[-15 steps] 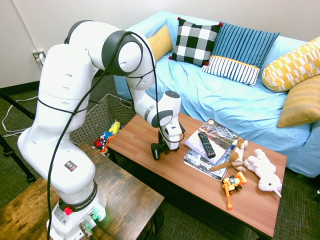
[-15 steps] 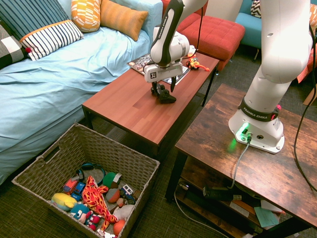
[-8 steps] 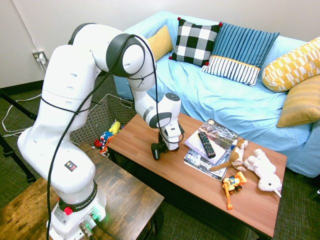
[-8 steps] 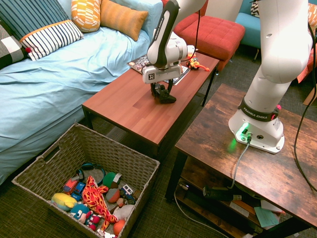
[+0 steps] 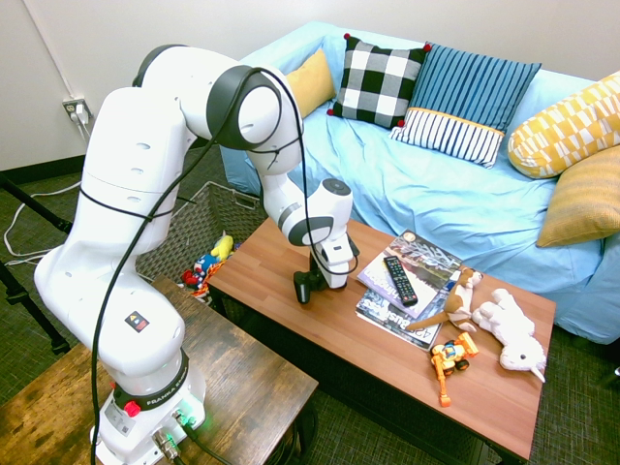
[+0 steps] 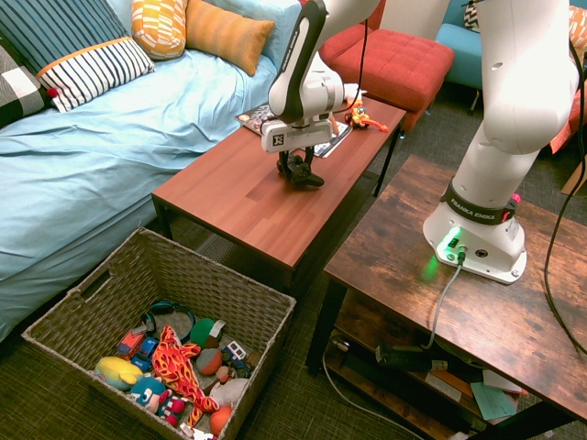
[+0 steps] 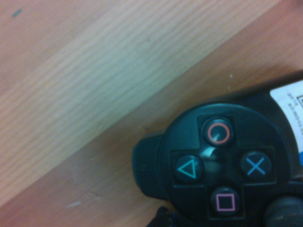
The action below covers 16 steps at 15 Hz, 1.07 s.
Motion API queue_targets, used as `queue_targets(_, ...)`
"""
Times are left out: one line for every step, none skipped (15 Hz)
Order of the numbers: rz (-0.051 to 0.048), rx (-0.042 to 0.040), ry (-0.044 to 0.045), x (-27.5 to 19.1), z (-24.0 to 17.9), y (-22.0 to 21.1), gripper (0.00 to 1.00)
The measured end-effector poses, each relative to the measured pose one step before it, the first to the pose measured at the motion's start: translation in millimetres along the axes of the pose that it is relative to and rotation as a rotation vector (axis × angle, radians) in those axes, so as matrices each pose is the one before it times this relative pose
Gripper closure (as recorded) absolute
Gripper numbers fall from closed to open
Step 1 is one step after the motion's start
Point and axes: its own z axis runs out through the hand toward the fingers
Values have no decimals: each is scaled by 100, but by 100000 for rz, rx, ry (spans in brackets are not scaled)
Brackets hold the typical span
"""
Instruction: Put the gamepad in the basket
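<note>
In the first exterior view, the hand point(image 5: 325, 274) is closing on the gamepad point(image 5: 303, 286) at the desk's point(image 5: 387, 334) ten o'clock. In the second, its fingers are gripping the gamepad, with the basket point(image 6: 261, 299) waiting toward seven o'clock; lifting, carrying and releasing are seemingly remaining. The wrist view is showing its buttons point(image 7: 218, 134).

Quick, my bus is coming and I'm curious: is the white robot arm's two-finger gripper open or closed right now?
Gripper: closed, holding the black plastic two-handled game controller.
</note>
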Motion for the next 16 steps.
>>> queue_targets(-1162,1868,471,-430,-1142,-390,100)
queue_targets(-1606,2089,518,-740,-1327,-395,100)
queue_targets(-2473,2031,607,-1150,-1485,-397,100)
queue_targets(-2953,1895,752,-1479,-1494,-431,100)
queue_targets(-3408,1703,1133,-1824,-1528,-569,100)
queue_targets(-4097,1177,1381,-2270,-1533,-835,100)
queue_targets(-3695,442,1386,-2545,-1458,-1151,100)
queue_targets(-3825,48,1457,-2809,-1388,-1409,100)
queue_targets(-3433,-179,1601,-2810,-1122,-1530,100)
queue_targets(-2992,-145,934,-2678,-843,-1510,100)
queue_targets(-2907,-315,374,-2552,-525,-1382,100)
queue_targets(-3006,-534,394,-2261,-121,-1226,100)
queue_targets(-2665,-740,399,-2046,269,-1041,100)
queue_targets(-2291,-421,339,-1842,463,-1031,100)
queue_targets(-2207,-429,171,-1833,574,-1021,100)
queue_targets(-2058,-716,31,-1900,600,-1005,100)
